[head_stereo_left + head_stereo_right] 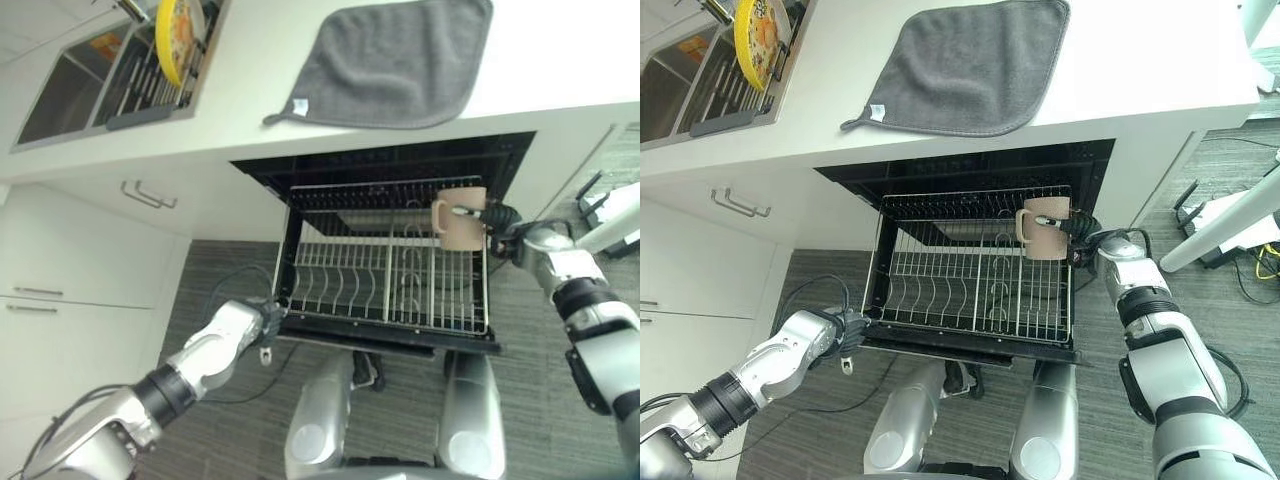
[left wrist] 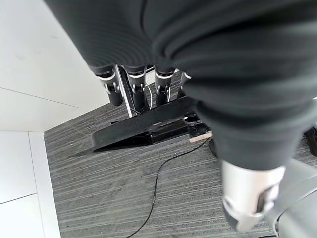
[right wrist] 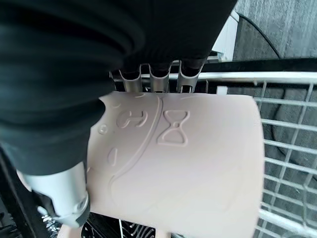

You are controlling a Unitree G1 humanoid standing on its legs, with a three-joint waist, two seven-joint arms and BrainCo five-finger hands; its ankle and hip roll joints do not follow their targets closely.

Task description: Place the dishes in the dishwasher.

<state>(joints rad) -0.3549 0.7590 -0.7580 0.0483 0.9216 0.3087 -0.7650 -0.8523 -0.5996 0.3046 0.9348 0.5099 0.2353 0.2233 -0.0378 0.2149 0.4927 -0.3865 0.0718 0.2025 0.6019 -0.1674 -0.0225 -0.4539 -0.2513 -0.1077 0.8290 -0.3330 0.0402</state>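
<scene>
1. A pale pink mug (image 1: 460, 218) is at the right rear part of the pulled-out dishwasher rack (image 1: 385, 270), its handle pointing toward the robot's left.
2. The right hand (image 1: 1087, 235) is letting go of the mug at the right side; in the right wrist view the fingers (image 3: 151, 79) are at the far edge of the mug's wall and the thumb (image 3: 62, 191) is at the near side, as the hand opens.
3. The mug's wall (image 3: 183, 163) carries raised moulded shapes, among them an hourglass-like figure.
4. The rack is a wire basket with rows of upright tines, drawn forward out of the dark dishwasher opening (image 1: 390, 165) under the counter.
5. The left hand (image 1: 270, 318) is at the rack's front left corner; in the left wrist view its fingers (image 2: 133, 87) are spread open above the grey floor.
6. On the white counter (image 1: 1120, 70) above the dishwasher lies a grey cloth (image 1: 965, 65) with a small white tag at one corner.
7. Farther to the left, a sink (image 1: 70, 85) is set in the counter, with a dish rack (image 1: 150, 80) beside it holding a yellow plate (image 1: 172, 35) on edge.
8. White cabinet doors with bar handles (image 1: 148, 194) stand to the left of the dishwasher, above a grey striped floor (image 2: 124, 198).
</scene>
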